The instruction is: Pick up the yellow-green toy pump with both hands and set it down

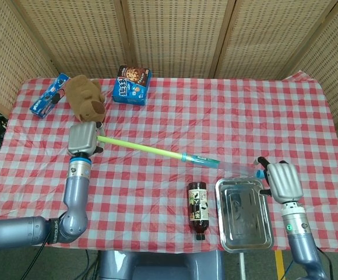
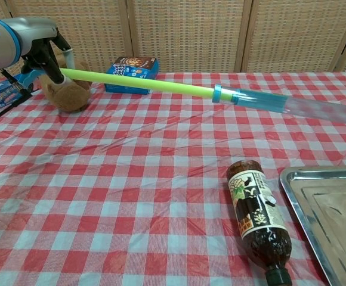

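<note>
The yellow-green toy pump [image 1: 157, 151] hangs in the air above the red-checked tablecloth [image 1: 215, 111], carried at both ends, so it stretches across the near half of the table from left to right. The left hand [image 1: 83, 137] grips the yellow-green rod end, fingers wrapped round it; from the chest camera you see that same hand [image 2: 45, 56] up at the far left with the rod running out of it, nearly level. Past the blue collar the pump turns into a blue and then a clear tube, and that clear end reaches the right hand [image 1: 280, 179], which sits at the table's right side just beyond the corner of the metal tray [image 1: 261, 236]. The right hand's fingers meet the tube tip, so it looks to be holding it, though the contact itself is small and hard to make out; the chest view cuts that end off at the frame edge.

Below the pump's middle a brown bottle [image 1: 197, 209] lies on its side, cap pointing toward the near edge, just beside the tray's left rim. At the far left of the table a brown plush toy [image 1: 84, 96] sits close behind the left hand, with a blue cookie box [image 1: 131, 84] to its right and a smaller blue packet [image 1: 49, 94] to its left
</note>
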